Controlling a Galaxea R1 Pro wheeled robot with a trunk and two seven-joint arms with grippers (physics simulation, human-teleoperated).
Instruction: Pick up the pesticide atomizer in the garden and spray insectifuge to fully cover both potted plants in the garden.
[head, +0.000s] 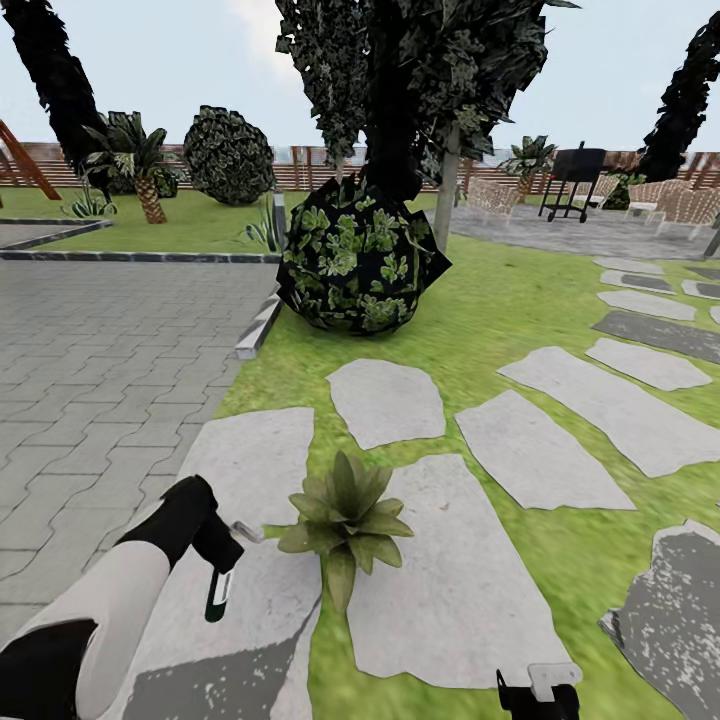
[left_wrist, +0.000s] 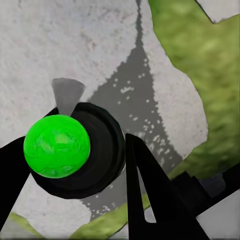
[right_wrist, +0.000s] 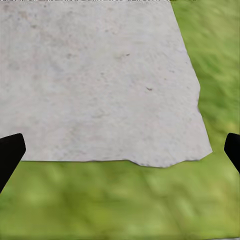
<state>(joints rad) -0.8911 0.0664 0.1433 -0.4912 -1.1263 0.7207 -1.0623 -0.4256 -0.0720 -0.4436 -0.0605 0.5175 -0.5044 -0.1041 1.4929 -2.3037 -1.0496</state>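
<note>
The left hand grips the atomizer. A potted plant stands just right of it, between stepping stones. The right hand is spread wide above stone and lawn.

Rough matt grey stepping stones, glossy green atomizer top w/ matt black body, slatted wood fence

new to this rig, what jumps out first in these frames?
The round dark bush under a tree at centre, on the lawn beside the grey paving. Nearer the robot, a small potted plant sits between stepping stones, just right of the left hand. In the left wrist view, that hand grips a black atomizer with a bright green top.
</note>
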